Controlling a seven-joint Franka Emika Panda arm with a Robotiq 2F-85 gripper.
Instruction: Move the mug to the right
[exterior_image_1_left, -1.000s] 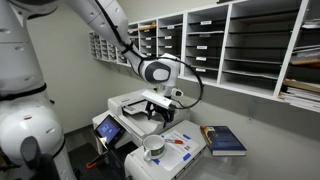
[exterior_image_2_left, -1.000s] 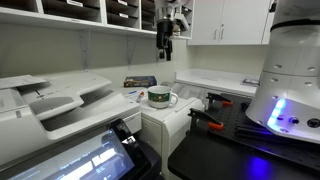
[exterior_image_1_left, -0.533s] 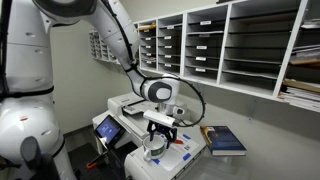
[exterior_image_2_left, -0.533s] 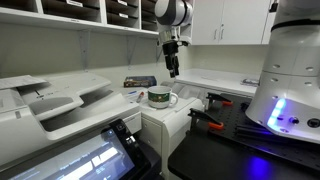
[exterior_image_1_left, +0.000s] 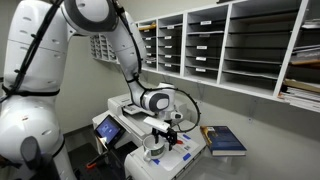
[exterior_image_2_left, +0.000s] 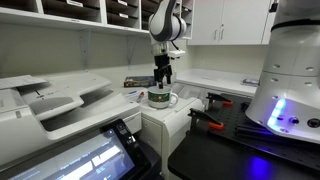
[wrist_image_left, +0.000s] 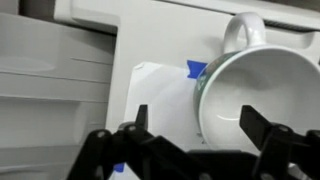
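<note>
Wrist view: mug cropped at right

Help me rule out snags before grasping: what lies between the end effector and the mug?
Nothing. In the wrist view the open end effector hangs over the mug, gap bare; in an exterior view the mug is likewise unblocked.

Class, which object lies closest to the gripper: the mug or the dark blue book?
The mug, just below the gripper; the book lies well aside.
</note>
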